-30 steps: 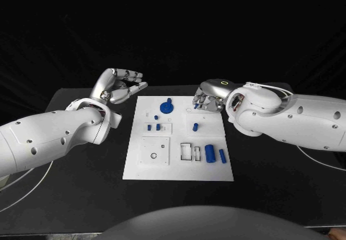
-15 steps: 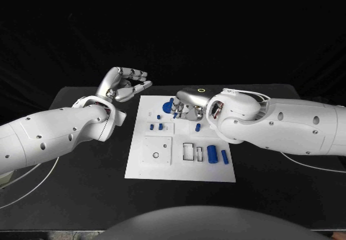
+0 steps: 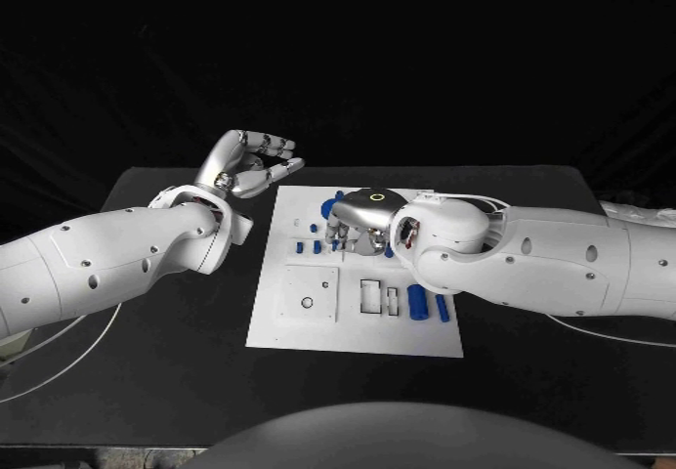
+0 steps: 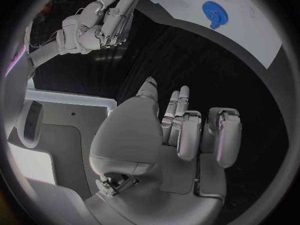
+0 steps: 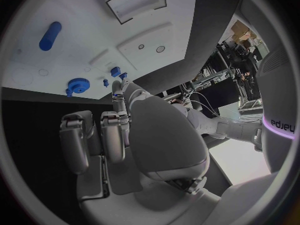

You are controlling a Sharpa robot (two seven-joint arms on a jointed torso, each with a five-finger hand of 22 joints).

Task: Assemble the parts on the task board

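- White rectangular task board (image 3: 282, 327) lies mid-table on the black table (image 3: 169, 391), carrying small blue plastic parts: a blue toothed gear (image 4: 214, 14), a blue cylinder (image 3: 416, 300)
- Right silver hand (image 3: 359, 227) hangs over the board's far middle, fingers pointing down among the parts; whether it holds anything, I cannot tell
- Left silver hand (image 3: 249, 164) is raised beside the board's far left corner, fingers loosely curled, holding nothing
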